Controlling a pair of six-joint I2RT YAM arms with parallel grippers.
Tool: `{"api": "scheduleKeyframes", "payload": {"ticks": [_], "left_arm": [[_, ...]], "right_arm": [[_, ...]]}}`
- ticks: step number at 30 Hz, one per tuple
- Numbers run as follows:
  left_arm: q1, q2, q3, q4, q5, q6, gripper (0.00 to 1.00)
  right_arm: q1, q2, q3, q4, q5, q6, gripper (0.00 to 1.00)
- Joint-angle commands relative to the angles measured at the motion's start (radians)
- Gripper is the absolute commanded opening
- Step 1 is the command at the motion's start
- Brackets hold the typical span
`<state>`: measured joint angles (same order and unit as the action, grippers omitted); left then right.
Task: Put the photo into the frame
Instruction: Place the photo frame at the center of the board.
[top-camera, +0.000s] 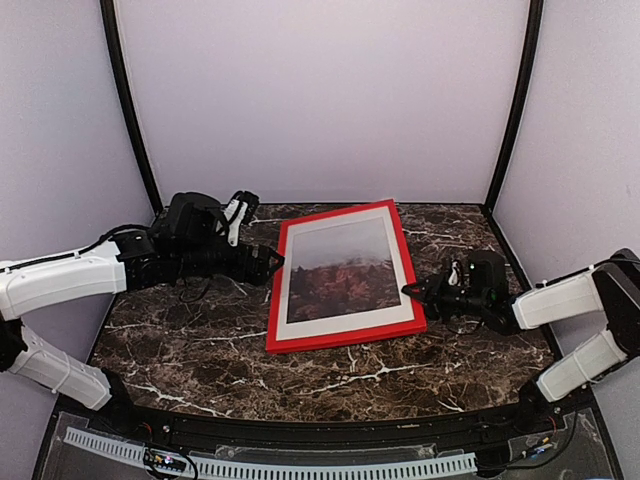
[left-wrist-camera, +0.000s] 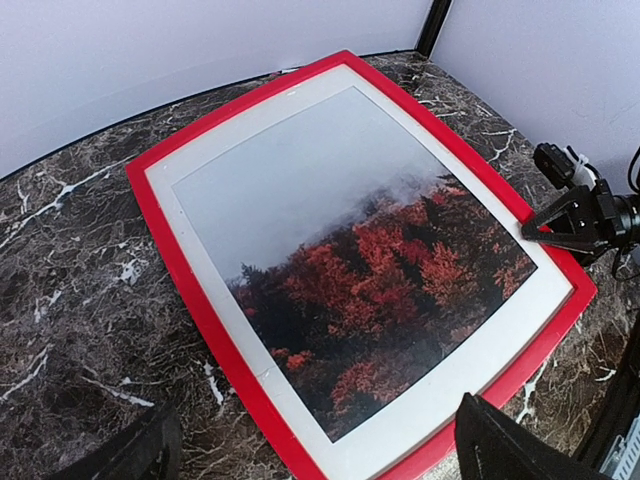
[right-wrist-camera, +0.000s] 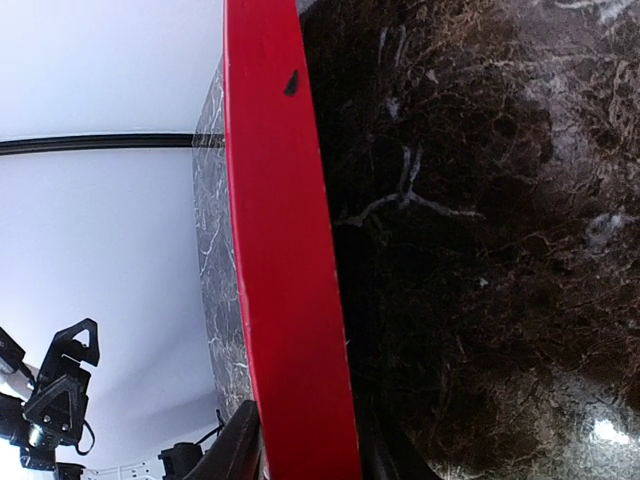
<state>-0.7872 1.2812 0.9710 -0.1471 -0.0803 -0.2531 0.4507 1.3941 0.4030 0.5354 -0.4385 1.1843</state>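
The frame (top-camera: 340, 335), red front up, lies tilted on the marble table, its right side raised, with the photo (top-camera: 340, 270) of reddish trees under grey sky showing inside it behind a white margin. My left gripper (top-camera: 272, 262) is open, just off the frame's left edge. In the left wrist view its fingers stand wide apart over the frame's (left-wrist-camera: 172, 250) near corner and the photo (left-wrist-camera: 350, 240). My right gripper (top-camera: 412, 291) is at the frame's right edge. In the right wrist view its fingers (right-wrist-camera: 232, 445) sit on either side of the red rail (right-wrist-camera: 280, 250).
The dark marble table (top-camera: 200, 340) is walled by pale panels at the back and sides, with black posts in the back corners. A black rail and a white cable strip (top-camera: 300, 467) run along the near edge. The right gripper also shows in the left wrist view (left-wrist-camera: 535, 230).
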Motion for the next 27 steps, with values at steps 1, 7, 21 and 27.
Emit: {"api": "scheduleKeyframes", "payload": {"ticks": [1, 7, 21, 27], "left_arm": [[0.008, -0.042, -0.011, -0.021, -0.044, 0.026, 0.98], [0.006, -0.056, -0.010, -0.046, -0.069, 0.045, 0.98], [0.026, -0.062, 0.009, -0.110, -0.121, 0.044, 0.98], [0.094, -0.116, -0.003, -0.129, -0.116, 0.028, 0.99]], "right_arm": [[0.005, 0.042, -0.033, 0.158, -0.036, 0.024, 0.33], [0.005, 0.108, -0.064, 0.221, -0.051, 0.037, 0.35], [0.005, 0.023, 0.033, -0.228, 0.068, -0.210, 0.56], [0.004, -0.072, 0.167, -0.580, 0.244, -0.430, 0.72]]}}
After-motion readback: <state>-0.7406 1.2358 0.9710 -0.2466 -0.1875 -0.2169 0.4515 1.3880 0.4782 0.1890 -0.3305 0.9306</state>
